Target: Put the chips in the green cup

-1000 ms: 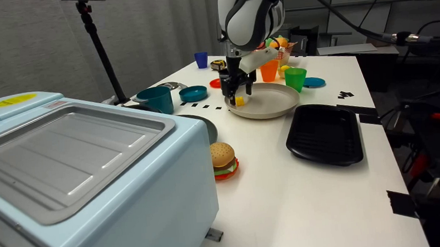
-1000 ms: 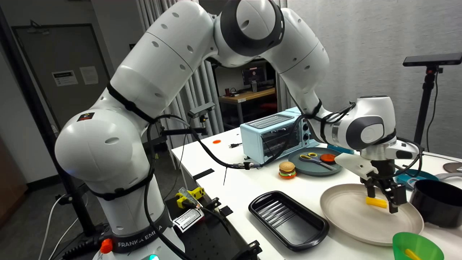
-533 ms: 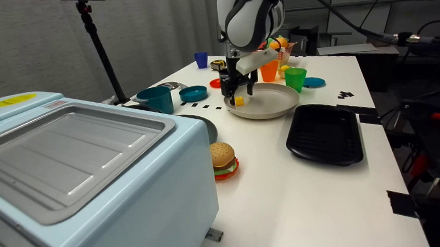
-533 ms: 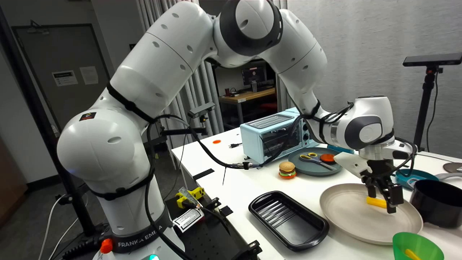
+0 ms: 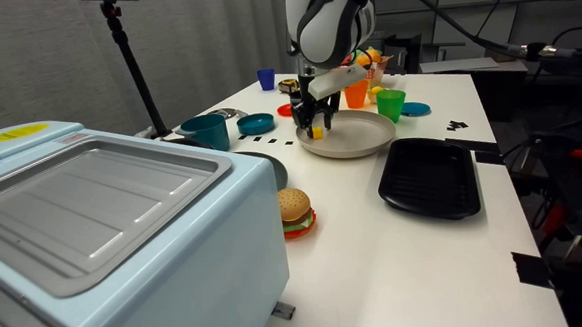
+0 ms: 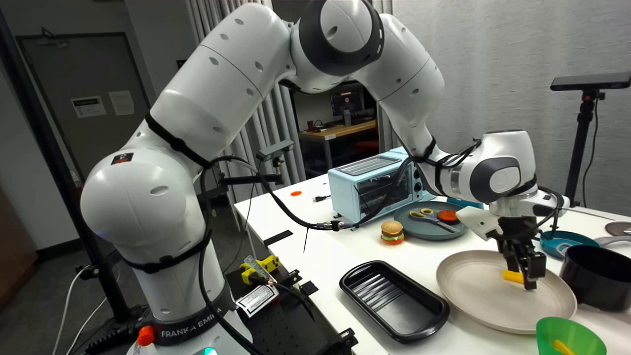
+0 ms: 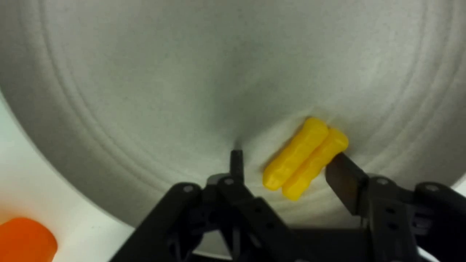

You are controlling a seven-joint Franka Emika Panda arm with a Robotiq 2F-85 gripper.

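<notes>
Two yellow chips lie side by side on the pale round plate [image 7: 153,80], and these chips [image 7: 296,156] also show in both exterior views [image 5: 317,133] [image 6: 512,276]. My gripper [image 7: 287,154] is low over the plate, partly open, with the chips between its fingers. In the wrist view the right finger [image 7: 346,182] touches the chips or is right against them; the left finger [image 7: 237,163] stands apart from them. The green cup [image 6: 567,335] stands beside the plate with a yellow chip [image 6: 563,347] inside. It also shows in an exterior view [image 5: 391,105].
A black baking tray [image 6: 394,301] lies near the plate. A dark pot [image 6: 599,281] stands close by the plate's far side. An orange cup [image 5: 356,95] stands behind the plate. A toy burger [image 5: 295,210] and a blue toaster oven [image 5: 215,258] are farther off.
My gripper's fingers have drawn closer together around the chips. The arm has shifted very slightly. The chips have moved only a little; the plate and green cup look unchanged.
</notes>
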